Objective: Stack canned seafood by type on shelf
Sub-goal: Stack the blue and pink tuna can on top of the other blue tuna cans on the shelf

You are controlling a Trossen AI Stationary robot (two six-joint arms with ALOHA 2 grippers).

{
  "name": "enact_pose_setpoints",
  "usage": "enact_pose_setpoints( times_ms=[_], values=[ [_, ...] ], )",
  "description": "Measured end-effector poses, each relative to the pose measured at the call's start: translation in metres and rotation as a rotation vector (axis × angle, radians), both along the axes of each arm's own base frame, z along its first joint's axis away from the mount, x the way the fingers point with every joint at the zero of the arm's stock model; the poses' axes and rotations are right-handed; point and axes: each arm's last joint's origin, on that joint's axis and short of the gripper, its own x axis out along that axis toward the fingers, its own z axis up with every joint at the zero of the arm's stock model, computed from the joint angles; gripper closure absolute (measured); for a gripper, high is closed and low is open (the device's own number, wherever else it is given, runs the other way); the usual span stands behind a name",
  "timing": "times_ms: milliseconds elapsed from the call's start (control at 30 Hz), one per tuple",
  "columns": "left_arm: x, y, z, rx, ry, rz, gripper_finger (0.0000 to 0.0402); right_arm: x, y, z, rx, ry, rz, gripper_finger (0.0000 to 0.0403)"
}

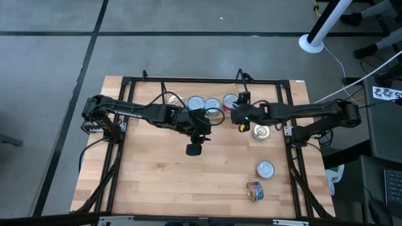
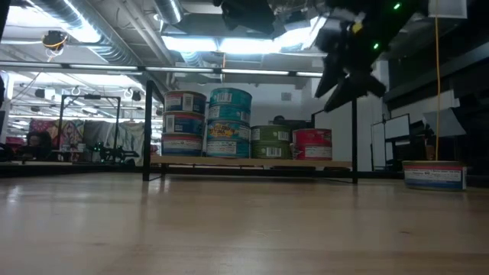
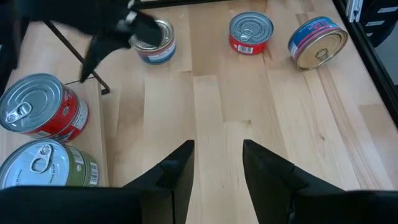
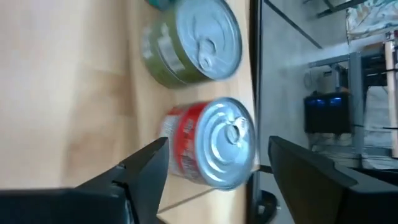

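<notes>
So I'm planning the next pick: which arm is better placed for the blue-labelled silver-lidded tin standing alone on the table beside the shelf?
Right. The right gripper hovers open nearer to that blue-labelled tin; the left gripper, also open, is farther off.

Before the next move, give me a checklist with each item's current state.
1. Left end effector open, empty: ok.
2. Right end effector open near the red-labelled silver-lidded tin on the light-wood shelf: ok; contact cannot tell.
3. Green-labelled tin beside it, upright: ok.
4. Two double stacks on shelf upright: ok.
5. Three tins off the shelf, one on its side: not ok.
</notes>
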Motion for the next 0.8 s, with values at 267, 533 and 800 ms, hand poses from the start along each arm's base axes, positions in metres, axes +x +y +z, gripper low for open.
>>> enact_pose_setpoints(
  times_ms=[267,533,800],
  values=[
    [0.0,0.0,0.0,0.0,-0.002,0.0,0.027,-0.019,0.041,0.004,0.177,-0.063,-0.07,0.0129],
    [0.0,0.0,0.0,0.0,-0.003,0.0,0.027,-0.046,0.065,-0.017,0.441,0.059,-0.316,0.0129],
    [0.0,0.0,0.0,0.0,-0.003,0.0,0.027,-0.073,0.068,-0.051,0.536,0.233,-0.492,0.0129]
  ],
)
